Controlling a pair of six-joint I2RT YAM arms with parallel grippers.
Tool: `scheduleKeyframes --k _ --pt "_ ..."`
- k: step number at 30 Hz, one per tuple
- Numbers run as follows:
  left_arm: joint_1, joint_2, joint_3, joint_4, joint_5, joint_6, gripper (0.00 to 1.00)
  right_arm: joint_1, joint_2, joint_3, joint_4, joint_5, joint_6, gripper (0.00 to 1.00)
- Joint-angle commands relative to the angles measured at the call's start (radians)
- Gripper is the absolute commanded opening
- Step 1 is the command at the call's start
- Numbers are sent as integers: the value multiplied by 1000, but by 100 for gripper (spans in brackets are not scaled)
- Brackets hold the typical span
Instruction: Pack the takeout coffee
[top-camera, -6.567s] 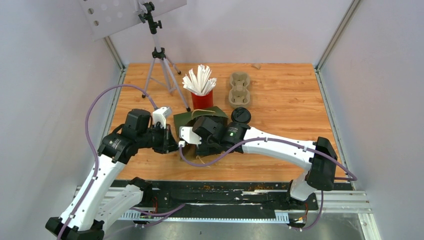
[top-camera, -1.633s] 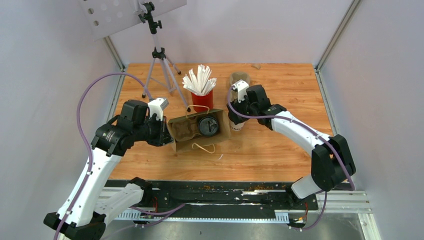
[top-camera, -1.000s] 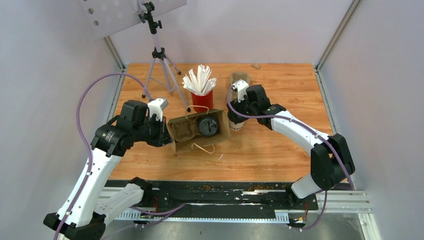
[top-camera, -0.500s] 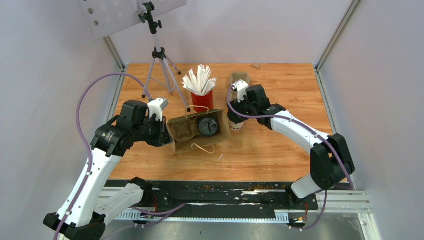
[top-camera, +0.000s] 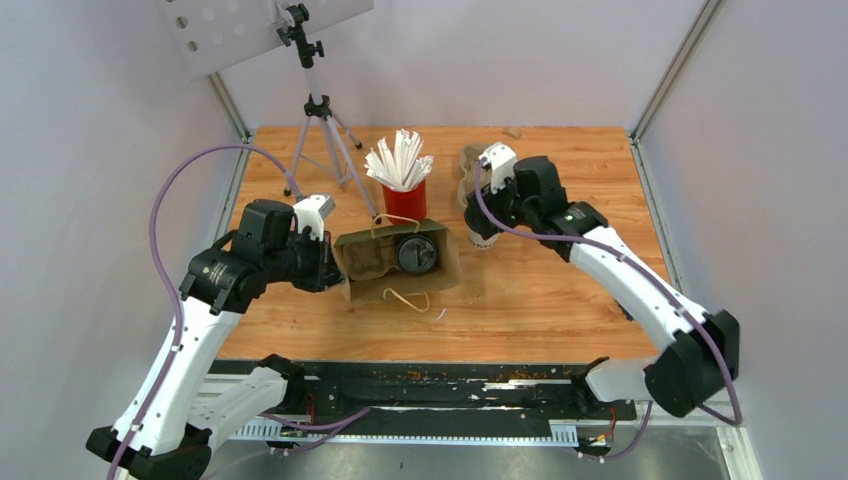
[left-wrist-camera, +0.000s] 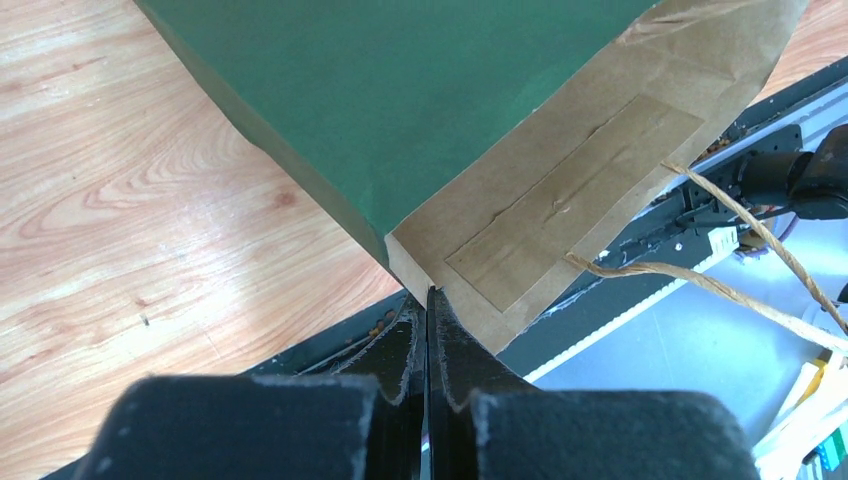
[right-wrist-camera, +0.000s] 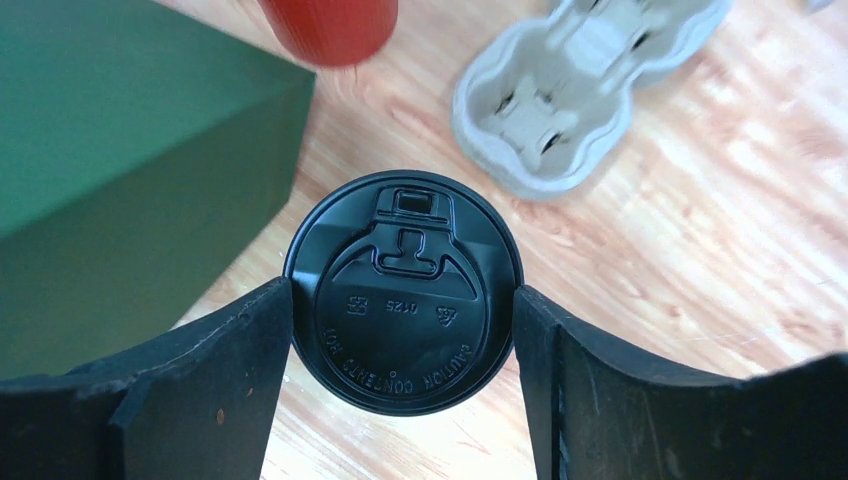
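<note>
One takeout coffee cup (top-camera: 416, 254) stands inside the open paper bag (top-camera: 375, 262), its black lid showing. My left gripper (top-camera: 334, 274) is shut on the bag's left rim; the left wrist view shows its jaws (left-wrist-camera: 428, 295) pinching the brown edge of the green bag (left-wrist-camera: 400, 100). The second coffee cup (top-camera: 485, 243) is just right of the bag, mostly hidden under my right gripper (top-camera: 483, 225). From the right wrist, the fingers (right-wrist-camera: 250, 350) press both sides of its black lid (right-wrist-camera: 403, 270), so that gripper (right-wrist-camera: 403, 300) is shut on it.
A red cup of white straws (top-camera: 404, 200) stands behind the bag. The beige pulp tray (right-wrist-camera: 570, 90) lies beyond the held cup, half hidden by the right arm in the top view. A tripod (top-camera: 320, 140) stands at the back left. The bag's twine handle (top-camera: 405, 297) lies at its front.
The right arm has swung outward, its elbow now far to the right, and its gripper has carried the second cup a little right and back. The left arm and bag hold still.
</note>
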Motion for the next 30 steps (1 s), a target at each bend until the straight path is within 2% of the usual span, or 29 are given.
scheduleKeyframes --k 1,9,17,24,30 --pt "3 -9 41 38 -3 0 0 2 -152 117 -81 -26 -23 70" --pt "3 3 43 64 13 -10 0 75 -316 270 -207 -46 -32 70" --pt "3 19 60 71 25 -2 0 352 -349 395 -267 10 -52 69" --pt "3 20 65 65 17 24 0 473 -339 326 -201 2 -75 70" --pt "3 16 55 68 17 26 0 517 -288 239 -85 -24 -192 70"
